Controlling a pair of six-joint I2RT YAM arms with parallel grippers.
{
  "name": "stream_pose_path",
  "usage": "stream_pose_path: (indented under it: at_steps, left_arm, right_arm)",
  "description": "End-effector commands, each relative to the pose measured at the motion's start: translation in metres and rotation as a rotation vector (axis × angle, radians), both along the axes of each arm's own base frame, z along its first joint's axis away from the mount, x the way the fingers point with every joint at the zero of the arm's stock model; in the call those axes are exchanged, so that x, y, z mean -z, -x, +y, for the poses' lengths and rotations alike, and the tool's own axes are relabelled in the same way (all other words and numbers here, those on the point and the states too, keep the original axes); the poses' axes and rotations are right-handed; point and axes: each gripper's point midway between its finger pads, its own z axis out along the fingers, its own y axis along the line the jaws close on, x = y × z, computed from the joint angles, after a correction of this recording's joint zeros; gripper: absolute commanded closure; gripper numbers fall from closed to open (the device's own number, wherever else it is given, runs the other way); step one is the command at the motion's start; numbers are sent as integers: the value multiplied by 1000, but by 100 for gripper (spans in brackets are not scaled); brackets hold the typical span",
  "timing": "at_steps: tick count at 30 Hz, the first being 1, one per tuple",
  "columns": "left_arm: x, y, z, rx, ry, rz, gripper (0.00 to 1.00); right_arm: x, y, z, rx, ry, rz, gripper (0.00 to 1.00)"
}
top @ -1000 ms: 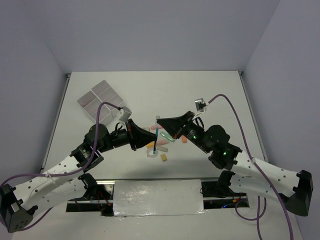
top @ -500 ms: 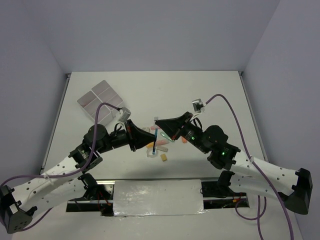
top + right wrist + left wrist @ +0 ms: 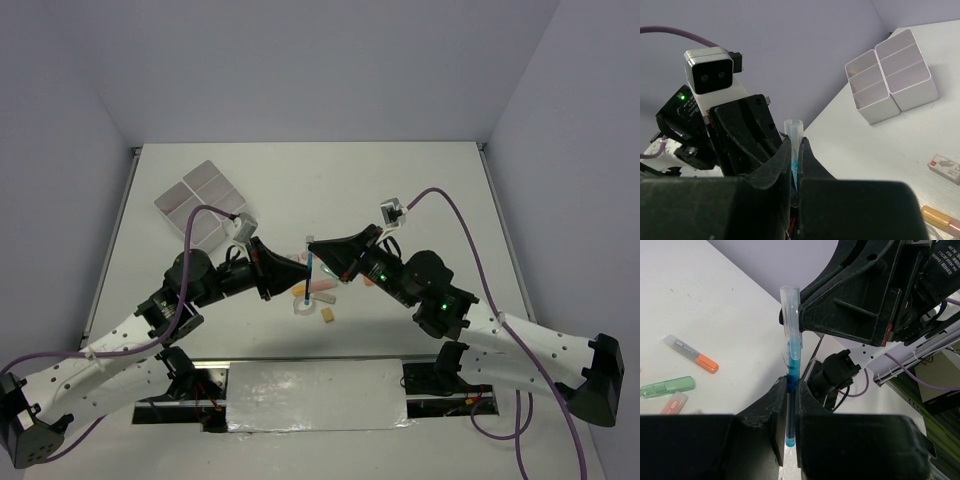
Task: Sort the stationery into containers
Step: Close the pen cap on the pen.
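Observation:
A thin blue pen (image 3: 789, 390) with a clear cap (image 3: 794, 129) stands upright above the table, held at both ends. My left gripper (image 3: 789, 407) is shut on its lower blue barrel. My right gripper (image 3: 796, 150) is shut on the clear cap end, facing the left one tip to tip (image 3: 311, 262). Below them lie a clear tape ring (image 3: 303, 306), a tan eraser (image 3: 328, 316) and a pink marker (image 3: 322, 297). In the left wrist view I see an orange marker (image 3: 692, 354) and a green marker (image 3: 667, 386). The white containers (image 3: 200, 200) stand at the far left.
The block of containers (image 3: 890, 75) has open square compartments, all empty. A small white labelled piece (image 3: 945, 167) lies on the table near an orange marker (image 3: 937, 216). Purple cables arc over both arms. The table's near edge has a metal strip (image 3: 315, 395).
Both grippers, still joined on the blue pen, have shifted slightly left and away from the arm bases. Nothing was let go.

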Motion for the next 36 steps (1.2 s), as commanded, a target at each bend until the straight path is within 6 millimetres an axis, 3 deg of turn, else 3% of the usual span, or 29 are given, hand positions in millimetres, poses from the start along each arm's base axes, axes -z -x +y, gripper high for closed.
stream_pose_path:
  at_steps: [1, 6, 20, 36]
  left_arm:
    - [-40, -2, 4, -31, 97, -93, 100]
    - [-49, -2, 4, -29, 142, -103, 100]
    - [-66, -2, 13, -67, 151, -158, 100]
    - [-69, -5, 22, -114, 134, -269, 100]
  right_arm:
    - [-13, 8, 5, -29, -25, -36, 100]
    - [-15, 14, 5, -43, -41, -80, 100]
    - [9, 25, 16, -111, 77, -152, 100]
    - [41, 29, 28, -171, 108, 30, 100]
